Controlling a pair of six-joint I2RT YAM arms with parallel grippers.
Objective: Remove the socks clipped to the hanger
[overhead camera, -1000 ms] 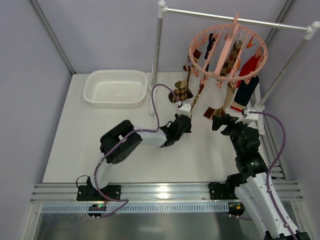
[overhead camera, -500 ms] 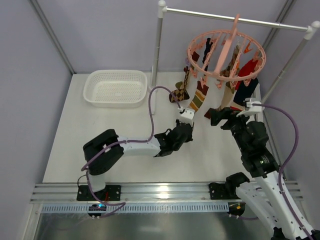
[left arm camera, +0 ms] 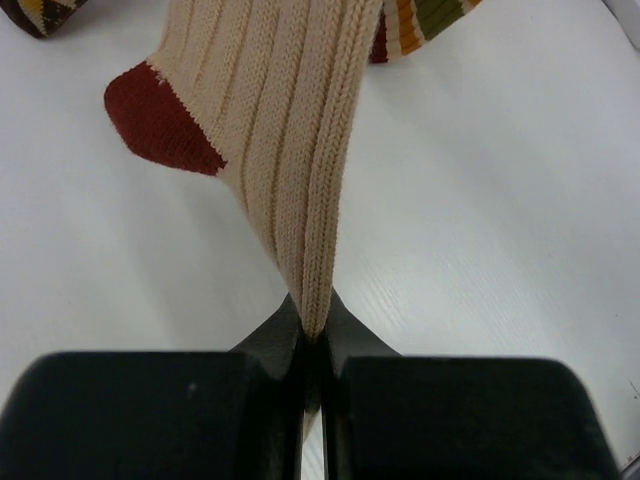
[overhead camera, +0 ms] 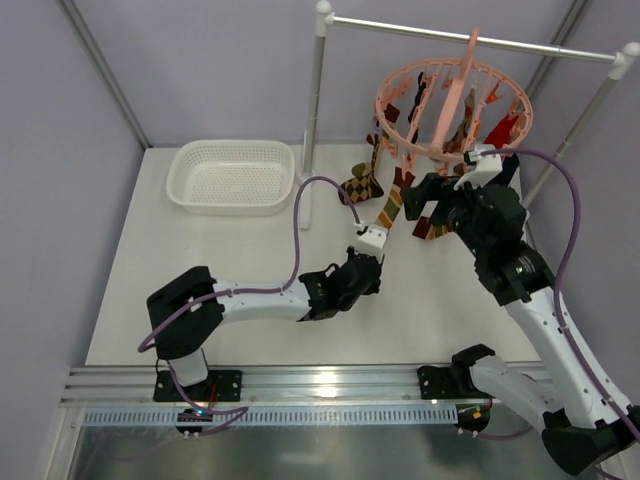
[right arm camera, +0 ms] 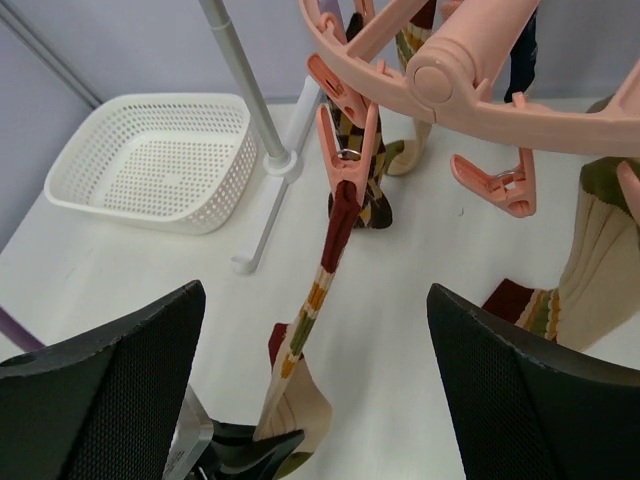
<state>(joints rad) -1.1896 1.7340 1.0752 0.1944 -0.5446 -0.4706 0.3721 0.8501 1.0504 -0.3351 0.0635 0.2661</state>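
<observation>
The salmon-pink ring hanger (overhead camera: pixel 385 112) hangs from the white rail with several socks clipped to it. My left gripper (overhead camera: pixel 366 258) is low over the table, shut on the cream cuff end of a striped sock (left arm camera: pixel 290 150). That sock (right arm camera: pixel 310 310) runs taut up to a pink peg (right arm camera: pixel 345 150), its red toe still clamped. My right gripper (overhead camera: pixel 425 200) is open just under the ring's near rim (right arm camera: pixel 470 70). The taut sock lies between its black fingers (right arm camera: pixel 110 390) without touching them. A brown argyle sock (overhead camera: pixel 362 184) hangs behind, and another striped sock (right arm camera: pixel 590 270) to the right.
A white mesh basket (overhead camera: pixel 232 176) sits at the back left of the table. The white rail stand's left post (overhead camera: pixel 315 110) and its foot (right arm camera: pixel 280 160) stand between the basket and the hanger. Its right post (overhead camera: pixel 585 125) slants beside my right arm.
My right gripper has risen to just under the ring. My left arm has stretched out and pulled the striped sock's cuff nearer, and the hanger has swung slightly left.
</observation>
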